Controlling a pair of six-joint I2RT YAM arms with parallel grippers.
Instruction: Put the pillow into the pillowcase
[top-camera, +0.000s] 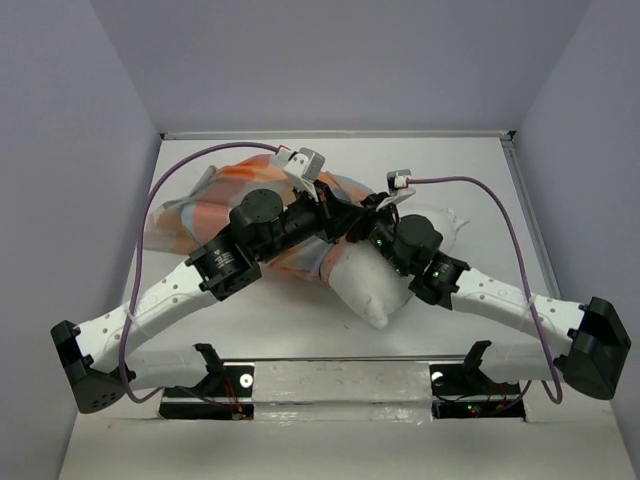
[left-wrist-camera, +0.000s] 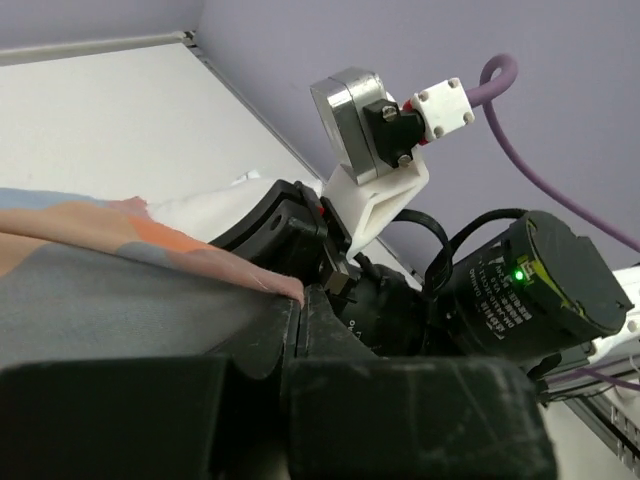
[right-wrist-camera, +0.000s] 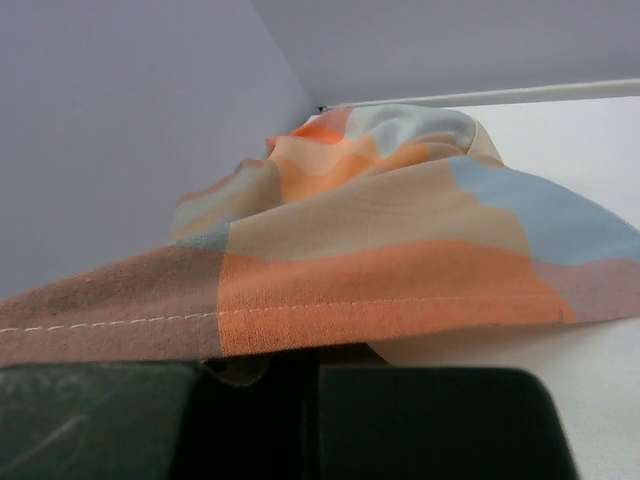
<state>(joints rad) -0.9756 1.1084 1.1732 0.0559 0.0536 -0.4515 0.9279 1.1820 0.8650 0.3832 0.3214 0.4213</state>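
Two robot arms meet over bedding at mid-table: the left gripper (top-camera: 332, 212) and the right gripper (top-camera: 358, 226) come together nose to nose where the checked pillowcase (top-camera: 205, 205) overlaps the white pillow (top-camera: 368, 283). From above, the pillowcase lies bunched toward the far left of the table (top-camera: 480, 200), mostly beyond and to the left of the left arm. The pillow lies just to its right, slanting from under the right arm's wrist down toward the near edge, its near corner bare. In the left wrist view, the pillowcase (left-wrist-camera: 100, 290) drapes over the left gripper (left-wrist-camera: 265, 400), its hemmed edge ending beside the black front of the right arm. A sliver of pillow (left-wrist-camera: 195, 207) shows just behind, and the right arm's wrist camera (left-wrist-camera: 350, 125) stands above. In the right wrist view, the pillowcase (right-wrist-camera: 400, 250) rises in a mound straight ahead, with its stitched hem stretched across the top of the right gripper (right-wrist-camera: 260, 410). On both arms the cloth covers the fingertips; the right gripper is most likely clenched on the fabric, but whether the left one is too or is merely under it cannot be told.
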